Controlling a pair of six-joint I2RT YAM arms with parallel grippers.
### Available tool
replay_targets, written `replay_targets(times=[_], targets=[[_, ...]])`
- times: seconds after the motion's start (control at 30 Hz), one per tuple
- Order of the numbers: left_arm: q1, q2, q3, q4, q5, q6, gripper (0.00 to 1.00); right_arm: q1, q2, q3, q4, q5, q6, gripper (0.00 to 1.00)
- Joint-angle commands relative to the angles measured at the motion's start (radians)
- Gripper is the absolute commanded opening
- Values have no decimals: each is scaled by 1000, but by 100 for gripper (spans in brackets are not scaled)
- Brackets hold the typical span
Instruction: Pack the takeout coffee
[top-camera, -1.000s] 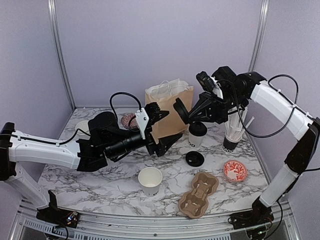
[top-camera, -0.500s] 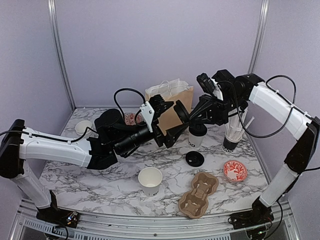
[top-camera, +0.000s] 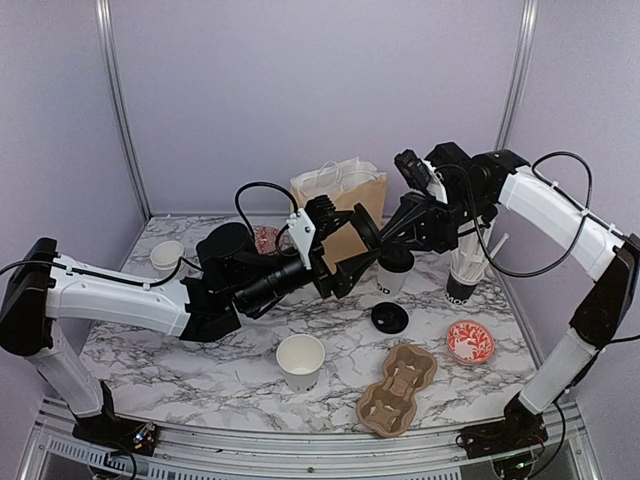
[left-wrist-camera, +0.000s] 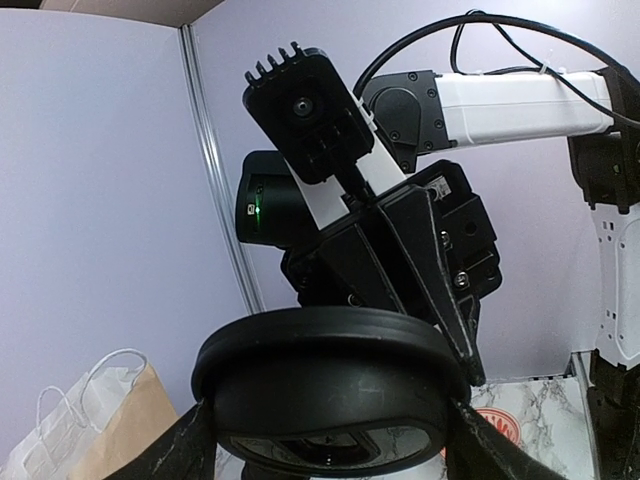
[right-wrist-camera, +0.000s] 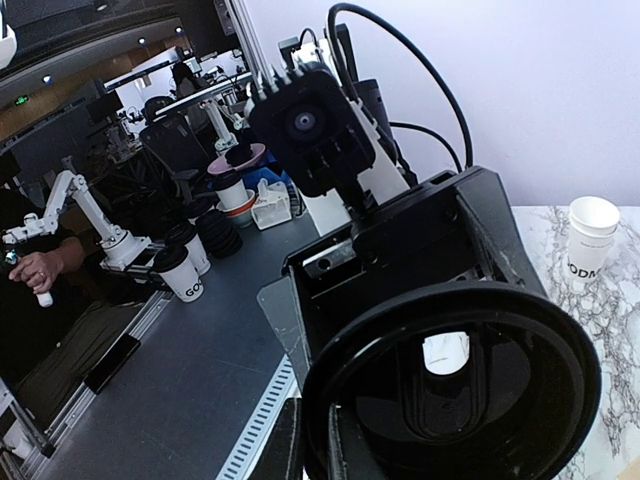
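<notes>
Though capped and upright, handle cup (top-camera: 394, 276) as light, thin-walled and easy to crush: paper, stiff only at rolled rim and base. Stands on table (top-camera: 200, 350) toward far middle, just in front of bag (top-camera: 340, 195), with both grippers well above it, pointing roughly level toward each other.

Left: spread wide, holding nothing. In wrist view, fingers (left-wrist-camera: 185, 455) flank rim of a separate round black disc on both sides; touching or just clear, cannot tell. Right: nearly shut, holding that disc by its edge, well above the cup.

Best taken across the wall just under the rim, stiffened there by rolled edge and lid skirt, or low near the base. Close gently and stop at first firm contact. Never lift by lid alone: smooth snap-fit plastic, apt to pop off. No telling full from empty here, so assume liquid, expect top-heavy slosh, and keep upright throughout.

Elsewhere: second cup (top-camera: 300, 361) without lid near front, loose lid (top-camera: 389, 318) lying flat between the two cups, pulp carrier (top-camera: 397, 385) at front right, well apart from both grippers. Probably carrier wells first, then bag.
</notes>
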Motion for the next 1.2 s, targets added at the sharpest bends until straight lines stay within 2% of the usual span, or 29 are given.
replay_targets(times=[0.0, 0.13, 0.2, 0.27, 0.37, 0.5, 0.63, 0.73, 0.93, 1.17], targets=[[-2, 16, 41, 39, -11, -9, 76, 6, -23, 0, -3, -15, -10, 8], [-3, -4, 25, 25, -19, -23, 69, 5, -22, 1, 0, -3, -9, 12], [-2, -32, 14, -14, -29, -33, 68, 4, -21, 0, 5, 21, -1, 20], [-3, -78, 2, -81, -29, -45, 68, -1, -23, 0, 7, 58, 5, 32], [-3, -160, -5, -253, -20, -76, 67, -31, -49, -16, 10, 106, 3, 44], [-3, -291, -17, -576, -21, -138, 67, -91, -111, -101, 95, 182, 56, 51], [-4, -354, 64, -1042, 1, -177, 68, -98, -232, -312, 431, 400, 276, 56], [-4, -344, 146, -1338, 4, -208, 68, -89, -296, -442, 585, 487, 315, 64], [-4, -266, 266, -1702, -46, -248, 69, -35, -252, -560, 665, 528, 302, 65], [-4, -151, 363, -1856, -66, -256, 68, -5, -137, -676, 727, 472, 252, 65]])
